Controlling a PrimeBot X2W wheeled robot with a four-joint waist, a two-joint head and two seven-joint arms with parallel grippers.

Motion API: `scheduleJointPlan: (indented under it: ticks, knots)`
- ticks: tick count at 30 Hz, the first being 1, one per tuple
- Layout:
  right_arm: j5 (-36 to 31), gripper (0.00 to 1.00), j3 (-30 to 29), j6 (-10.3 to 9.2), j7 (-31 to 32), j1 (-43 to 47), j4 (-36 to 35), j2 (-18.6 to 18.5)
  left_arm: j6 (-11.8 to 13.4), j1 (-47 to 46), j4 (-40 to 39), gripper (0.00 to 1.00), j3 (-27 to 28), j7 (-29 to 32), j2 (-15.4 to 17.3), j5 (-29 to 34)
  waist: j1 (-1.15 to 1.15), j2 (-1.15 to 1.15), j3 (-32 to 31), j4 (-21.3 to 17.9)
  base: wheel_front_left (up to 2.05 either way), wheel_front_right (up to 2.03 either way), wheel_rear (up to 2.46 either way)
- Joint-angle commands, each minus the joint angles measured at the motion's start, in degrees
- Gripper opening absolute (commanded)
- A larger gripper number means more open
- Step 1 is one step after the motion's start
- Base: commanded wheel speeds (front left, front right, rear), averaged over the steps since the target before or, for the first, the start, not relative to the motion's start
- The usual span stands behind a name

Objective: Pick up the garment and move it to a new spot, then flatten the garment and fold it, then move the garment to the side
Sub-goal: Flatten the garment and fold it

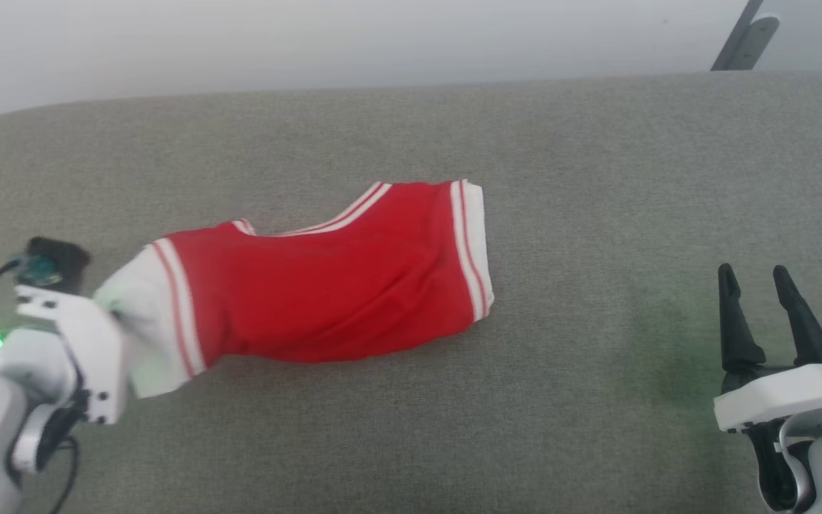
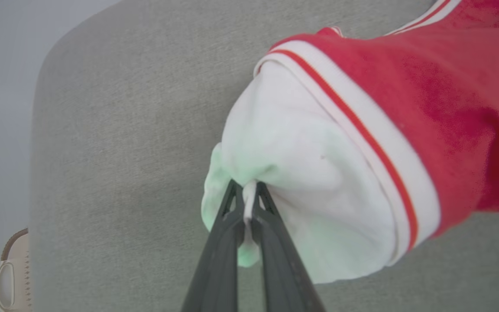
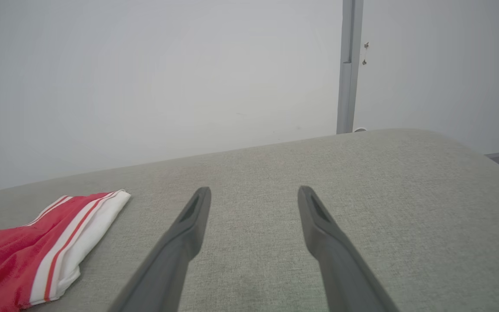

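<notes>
We start with the garment [image 1: 325, 285]. It lies near the middle of the grey soft top [image 1: 596, 157], a bit to the left. It is a red shirt with white sleeves and red-and-white stripes. It is bunched into a long lump, not flat. One white sleeve [image 2: 301, 173] points left, and a striped end [image 1: 472, 243] points right.

We think the shirt is light and very soft. It will bend, sag and drag when we lift it. It will not break. Cloth pinches well, but a thin pinch can pull out. A good place to hold it is a sleeve end or a hem, where the cloth is thicker.

Our left gripper [image 2: 246, 187] is closed tight on the tip of the white sleeve. A little fold of white cloth sits squeezed between the two dark fingers [image 2: 219, 251]. That end may be lifted a little off the top, but we cannot be sure.

Our right gripper [image 1: 753, 275] is far off to the right, near us. It is spread wide and holds nothing. It is over bare grey top, well apart from the shirt.

We guess we are on the first step, picking the shirt up to move it. With one pinch the rest will hang down, so we should lift slowly.
</notes>
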Motion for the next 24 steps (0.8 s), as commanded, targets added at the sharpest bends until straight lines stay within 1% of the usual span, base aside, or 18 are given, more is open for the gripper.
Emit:
scheduleJointPlan:
  ticks: [1, 4, 5, 8, 10, 11, 12, 13, 14, 17, 19, 24]
  knots:
    - [-0.29, 1.0, 0.22, -0.02, 0.08, 0.47, -0.27, -0.03, 0.68, 1.36, 0.69, 0.0, 0.81, -0.88, 1.28, -0.17, 0.0, 0.0, -0.12, 0.36, 0.0, 0.0, 0.0]
    - [-0.4, 1.0, 0.5, -0.02, 0.33, 0.09, -0.5, 0.15, 1.31, 2.3, 3.02, 0.0, 1.81, -1.99, 1.87, -0.74, 0.0, 0.0, 0.04, 0.57, 0.0, 0.0, 0.0]
    - [-0.38, 1.0, 0.54, -0.02, 0.42, -0.03, -0.61, 0.16, 1.53, 2.63, 3.85, 0.0, 1.95, -2.2, 1.62, -0.99, 0.0, 0.0, 0.12, 0.59, 0.0, 0.0, 0.0]
    - [-0.13, 1.0, 0.77, -0.02, 0.61, -0.29, -0.85, 0.05, 0.59, 3.2, 6.96, 0.0, 1.92, -3.6, 0.04, -1.98, 0.0, 0.0, 0.48, 0.61, 0.0, 0.0, 0.0]
    - [0.11, 1.0, 0.95, -0.02, 0.77, -0.42, -0.9, -0.15, -0.15, 3.1, 9.2, 0.0, 1.8, -4.46, -1.66, -3.12, 0.0, 0.0, 0.68, 0.71, 0.0, 0.0, 0.0]
    - [0.19, 1.0, 1.13, -0.02, 0.85, -0.44, -0.95, -0.22, -0.42, 2.78, 10.36, 0.26, 1.71, -4.99, -2.12, -3.19, 0.0, 0.0, 0.76, 0.72, 0.0, 0.0, 0.0]
    - [0.24, 1.0, 1.25, -0.02, 0.99, -0.43, -0.98, -0.28, -0.7, 2.43, 11.48, 0.45, 1.79, -5.51, -2.96, -3.86, 0.0, 0.0, 0.79, 0.75, 0.0, 0.0, 0.0]
    - [0.33, 1.0, 1.42, -0.02, 1.19, -0.43, -1.03, -0.33, -1.04, 2.11, 12.53, 0.8, 1.87, -5.84, -3.75, -4.44, 0.0, 0.0, 0.78, 0.79, 0.0, 0.0, 0.0]
    - [0.38, 1.0, 1.61, -0.02, 1.27, -0.46, -1.08, -0.37, -1.22, 1.85, 13.51, 1.0, 1.8, -6.24, -4.27, -4.66, 0.0, 0.0, 0.74, 0.83, 0.0, 0.0, 0.0]
    - [0.53, 1.0, 2.17, -0.02, 1.92, -0.35, -1.21, -0.56, -2.05, 1.36, 15.64, 1.0, 1.86, -6.84, -5.72, -5.38, 0.0, 0.0, 0.32, 1.18, 0.0, 0.0, 0.0]
    - [0.69, 1.0, 2.53, -0.02, 2.15, -0.11, -1.33, -0.84, -2.23, 0.81, 16.02, 1.0, 2.19, -8.0, -6.09, -5.61, 0.0, 0.0, -0.17, 1.66, 0.0, 0.0, 0.0]
    - [1.8, 1.0, 4.26, -0.02, 3.49, 0.01, -1.82, -1.67, -1.16, 1.59, 13.87, 1.0, 3.45, -13.31, -6.32, -4.6, 0.0, 0.0, -1.76, 3.47, 0.0, 0.0, 0.0]
